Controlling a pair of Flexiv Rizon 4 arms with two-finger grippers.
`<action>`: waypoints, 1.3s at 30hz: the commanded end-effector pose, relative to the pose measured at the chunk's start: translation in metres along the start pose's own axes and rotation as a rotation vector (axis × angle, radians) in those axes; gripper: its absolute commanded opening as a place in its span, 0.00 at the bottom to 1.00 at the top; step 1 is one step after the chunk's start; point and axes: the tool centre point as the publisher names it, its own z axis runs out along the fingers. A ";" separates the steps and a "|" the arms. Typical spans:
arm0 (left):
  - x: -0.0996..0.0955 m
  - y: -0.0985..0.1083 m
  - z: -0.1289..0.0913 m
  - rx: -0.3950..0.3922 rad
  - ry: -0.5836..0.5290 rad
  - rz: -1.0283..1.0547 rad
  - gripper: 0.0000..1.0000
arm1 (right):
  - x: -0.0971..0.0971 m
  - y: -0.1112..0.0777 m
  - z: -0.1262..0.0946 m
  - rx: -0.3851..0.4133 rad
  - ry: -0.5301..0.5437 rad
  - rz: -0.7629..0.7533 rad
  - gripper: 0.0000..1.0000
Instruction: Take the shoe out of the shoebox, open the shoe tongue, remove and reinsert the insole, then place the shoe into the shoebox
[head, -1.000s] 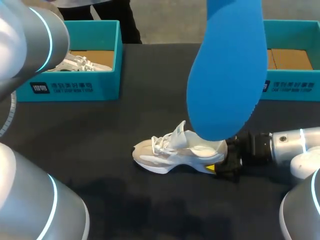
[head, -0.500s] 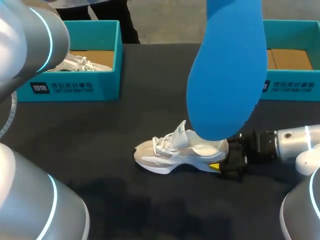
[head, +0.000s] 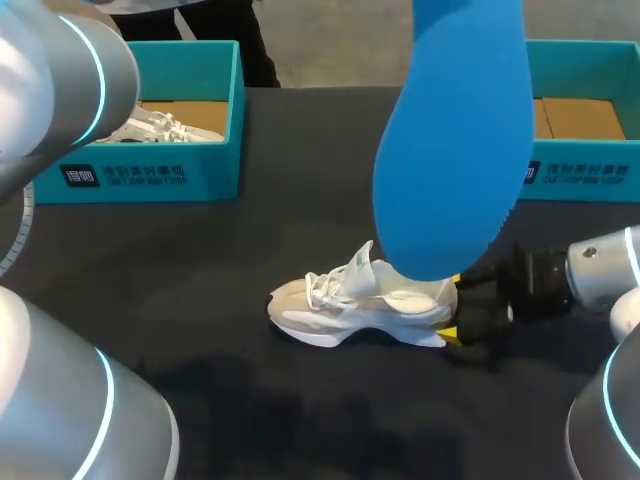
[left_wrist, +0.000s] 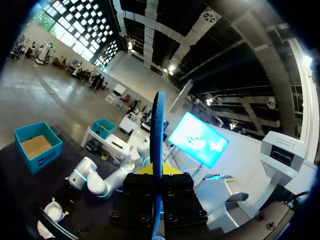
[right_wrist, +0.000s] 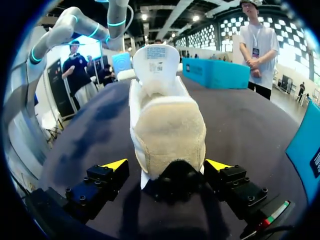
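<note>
**Insole held aloft, shoe on the table**

The left box (head: 140, 175) is holding a second shoe (head: 150, 125). The left gripper (left_wrist: 158, 182) is clenching the insole (head: 455, 140) high above the table (head: 200, 260). The shoe (head: 355, 305) is standing upright mid-table. The right gripper (right_wrist: 167, 167) is lying released, fingers flanking the heel. The right box (head: 580, 170) is sitting beyond.
</note>
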 end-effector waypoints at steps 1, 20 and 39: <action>-0.001 0.001 0.000 0.001 -0.001 -0.001 0.00 | 0.006 0.015 -0.022 0.186 -0.006 -0.008 1.00; -0.001 0.001 0.000 0.001 -0.001 -0.001 0.00 | -0.004 0.052 -0.046 0.561 -0.025 -0.050 1.00; -0.001 0.001 0.000 0.001 -0.001 -0.001 0.00 | -0.012 0.076 -0.030 0.898 -0.085 -0.090 1.00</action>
